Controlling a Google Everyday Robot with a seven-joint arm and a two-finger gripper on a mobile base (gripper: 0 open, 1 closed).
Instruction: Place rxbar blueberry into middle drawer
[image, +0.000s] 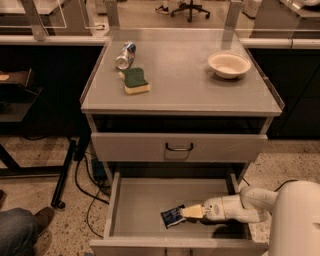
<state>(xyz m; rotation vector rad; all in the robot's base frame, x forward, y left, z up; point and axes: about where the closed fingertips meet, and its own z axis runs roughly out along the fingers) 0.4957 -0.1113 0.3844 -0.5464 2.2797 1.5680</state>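
Observation:
The rxbar blueberry (172, 216), a small dark packet with pale print, is inside the open middle drawer (135, 200), low over its grey floor near the centre. My gripper (186, 213) reaches in from the right on a white arm (240, 206). Its yellowish fingers (192, 212) are closed on the packet's right end. Whether the packet rests on the floor or hangs just above it I cannot tell.
On the cabinet top lie a silver-and-blue can (125, 54), a green-and-yellow sponge (135, 81) and a white bowl (229, 64). The higher drawer (178, 147) with a dark handle is shut. Cables and a black stand leg (67, 170) are at the left; a person's knee and shoe (22, 230) show bottom left.

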